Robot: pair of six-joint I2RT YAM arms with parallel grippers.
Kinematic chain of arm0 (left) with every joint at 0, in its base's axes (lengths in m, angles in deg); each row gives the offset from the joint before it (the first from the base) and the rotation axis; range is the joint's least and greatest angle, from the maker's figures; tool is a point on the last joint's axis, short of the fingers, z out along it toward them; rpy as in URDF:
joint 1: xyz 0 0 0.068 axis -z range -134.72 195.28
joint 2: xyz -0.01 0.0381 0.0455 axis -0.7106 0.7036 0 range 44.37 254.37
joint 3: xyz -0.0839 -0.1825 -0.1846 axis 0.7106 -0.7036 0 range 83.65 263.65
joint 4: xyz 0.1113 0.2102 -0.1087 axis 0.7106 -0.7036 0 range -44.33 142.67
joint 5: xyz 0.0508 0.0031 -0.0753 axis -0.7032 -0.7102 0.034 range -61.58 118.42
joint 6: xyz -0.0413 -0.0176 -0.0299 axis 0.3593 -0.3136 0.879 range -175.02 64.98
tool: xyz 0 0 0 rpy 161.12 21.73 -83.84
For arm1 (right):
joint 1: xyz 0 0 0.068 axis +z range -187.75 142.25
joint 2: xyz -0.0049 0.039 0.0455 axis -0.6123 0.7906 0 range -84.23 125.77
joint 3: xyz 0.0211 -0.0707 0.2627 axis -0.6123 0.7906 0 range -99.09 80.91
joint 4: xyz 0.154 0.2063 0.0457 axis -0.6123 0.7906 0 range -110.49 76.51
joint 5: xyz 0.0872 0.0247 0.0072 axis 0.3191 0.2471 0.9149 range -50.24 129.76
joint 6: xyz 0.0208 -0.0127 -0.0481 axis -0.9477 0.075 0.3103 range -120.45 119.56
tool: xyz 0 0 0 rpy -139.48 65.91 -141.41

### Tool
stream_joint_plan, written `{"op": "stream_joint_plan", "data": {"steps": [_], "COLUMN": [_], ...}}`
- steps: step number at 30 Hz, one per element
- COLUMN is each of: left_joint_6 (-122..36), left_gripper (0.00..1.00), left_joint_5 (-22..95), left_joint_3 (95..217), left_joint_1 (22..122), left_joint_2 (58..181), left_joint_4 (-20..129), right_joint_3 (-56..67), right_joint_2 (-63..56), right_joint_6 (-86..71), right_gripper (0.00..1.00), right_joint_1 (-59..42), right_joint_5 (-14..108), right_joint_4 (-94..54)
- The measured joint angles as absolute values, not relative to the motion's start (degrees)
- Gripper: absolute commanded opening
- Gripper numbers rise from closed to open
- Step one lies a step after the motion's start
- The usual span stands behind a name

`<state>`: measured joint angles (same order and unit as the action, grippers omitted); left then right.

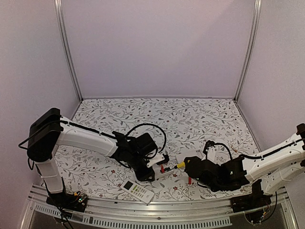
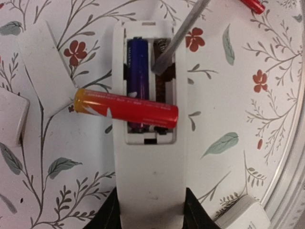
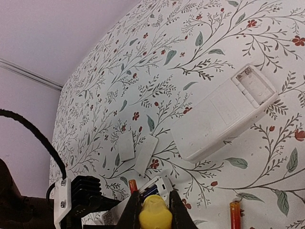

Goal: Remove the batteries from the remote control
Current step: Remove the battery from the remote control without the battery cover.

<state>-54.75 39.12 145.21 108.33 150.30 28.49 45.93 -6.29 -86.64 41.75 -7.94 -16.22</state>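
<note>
Bottom centre, the left gripper clamps the remote steady so the right gripper, clenched on the screwdriver, can pry; the red battery lies across the blue battery.

A robotics lab test cell: pale panel walls framed by aluminium posts enclose the floral-papered counter beyond the left pincer. In front of it, the cabled left arm and right arm are bolted to a slotted aluminium rail.
</note>
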Motion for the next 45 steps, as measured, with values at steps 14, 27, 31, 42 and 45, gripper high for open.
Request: {"op": "stream_joint_plan", "data": {"steps": [14,27,31,42,45], "left_joint_6": [-54.97,-55.69,-55.84,-59.95,-60.70], "left_gripper": [0.21,0.21,0.21,0.22,0.22], "left_joint_5": [24.74,21.72,21.76,25.06,25.83], "left_joint_3": [144.84,145.32,145.54,141.56,141.45], "left_joint_1": [114.23,115.52,115.54,115.63,115.63], "left_joint_2": [150.26,151.09,151.24,148.33,148.29], "left_joint_4": [29.71,31.20,31.20,33.49,33.49], "right_joint_3": [45.93,46.61,46.87,48.14,48.38], "right_joint_2": [-6.40,-10.80,-11.34,-22.18,-26.60], "right_joint_6": [-87.71,-88.26,-88.47,-70.51,-61.66], "right_gripper": [0.00,0.00,0.00,0.00,0.00], "right_joint_1": [41.75,41.18,41.18,37.27,33.20], "right_joint_5": [-8.95,-13.67,-14.20,-5.10,3.22], "right_joint_4": [-15.80,-16.42,-16.00,-13.27,-15.04]}}
